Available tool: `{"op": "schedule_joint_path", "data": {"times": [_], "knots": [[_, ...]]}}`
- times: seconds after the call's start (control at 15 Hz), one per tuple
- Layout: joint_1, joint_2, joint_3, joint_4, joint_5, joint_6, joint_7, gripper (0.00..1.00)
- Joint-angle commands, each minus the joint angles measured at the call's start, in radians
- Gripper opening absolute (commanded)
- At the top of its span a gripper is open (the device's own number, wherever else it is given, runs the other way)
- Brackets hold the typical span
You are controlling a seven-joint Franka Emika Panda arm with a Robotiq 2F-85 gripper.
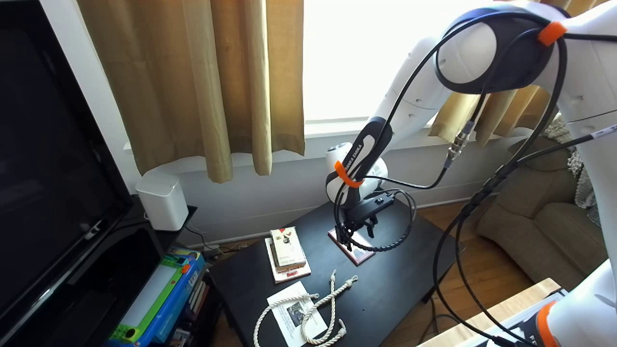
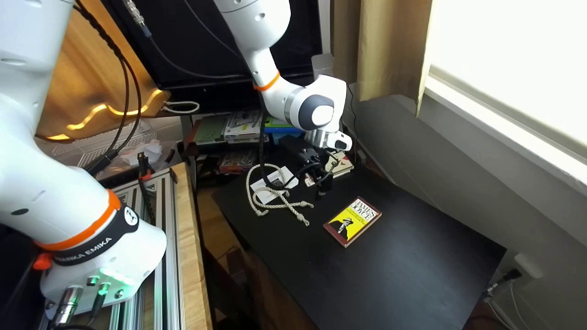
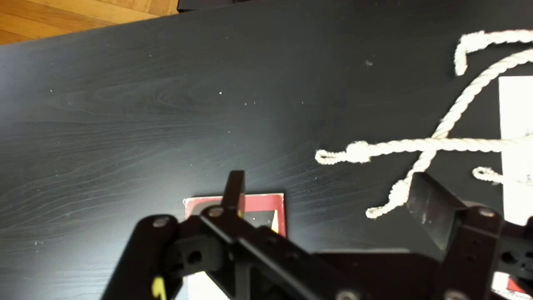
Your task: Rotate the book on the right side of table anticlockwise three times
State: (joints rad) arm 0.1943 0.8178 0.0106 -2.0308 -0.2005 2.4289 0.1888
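Note:
The book (image 2: 352, 222) lies flat on the dark table (image 2: 403, 270). In an exterior view it shows a yellow and white cover with a reddish-brown border and a dark figure. In an exterior view its cover looks pale with glare (image 1: 362, 254), partly hidden behind my gripper (image 1: 357, 237). In the wrist view, my gripper (image 3: 329, 189) is open, with nothing between its fingers. There its left finger overlaps the far red edge of the book (image 3: 264, 203), and the rest of the book is mostly hidden by the gripper. The gripper appears to be above the table, with the book not held.
A cream rope (image 1: 333, 308) lies over a white paper (image 1: 285, 318) on the table; the rope also shows in the wrist view (image 3: 395, 146). A stack of books (image 1: 290, 250) lies near the table's far edge. A television (image 1: 53, 144) and a curtained window border the table.

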Motion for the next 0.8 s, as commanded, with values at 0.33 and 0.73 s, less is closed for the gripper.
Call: {"op": "schedule_joint_path", "data": {"times": [0.33,0.73], "knots": [[0.092,0.211,-0.097,0.143,-0.059,0.117,0.029,1.0],[0.08,0.209,-0.089,0.141,-0.036,0.133,-0.001,1.0]]}}
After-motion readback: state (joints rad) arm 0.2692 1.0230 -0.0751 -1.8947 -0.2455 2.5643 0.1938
